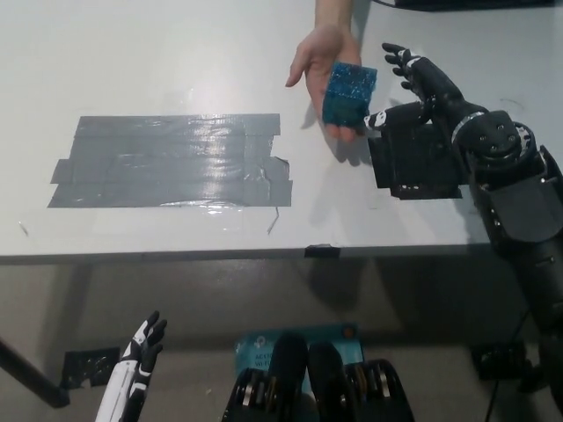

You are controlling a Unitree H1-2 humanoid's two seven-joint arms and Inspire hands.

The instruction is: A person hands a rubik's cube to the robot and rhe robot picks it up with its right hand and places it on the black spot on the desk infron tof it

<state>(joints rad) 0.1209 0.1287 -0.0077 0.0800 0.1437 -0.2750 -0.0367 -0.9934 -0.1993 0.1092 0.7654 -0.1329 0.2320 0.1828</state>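
Note:
A person's hand (pixel 321 60) reaches in from the top, palm up, with a blue rubik's cube (pixel 348 92) lying on it above the desk. My black right hand (pixel 416 88) is open just right of the cube, fingers spread, one fingertip close to the cube's lower right corner; I cannot tell if it touches. The black spot (pixel 417 163) is a dark taped patch on the desk below my right hand, partly covered by my forearm. My white left hand (pixel 134 367) rests low at the bottom left, below the desk edge, fingers apart.
A wide patch of grey tape (pixel 171 160) covers the left middle of the white desk (pixel 132 61). The desk's front edge runs across the picture at mid height. A dark object sits at the top right edge.

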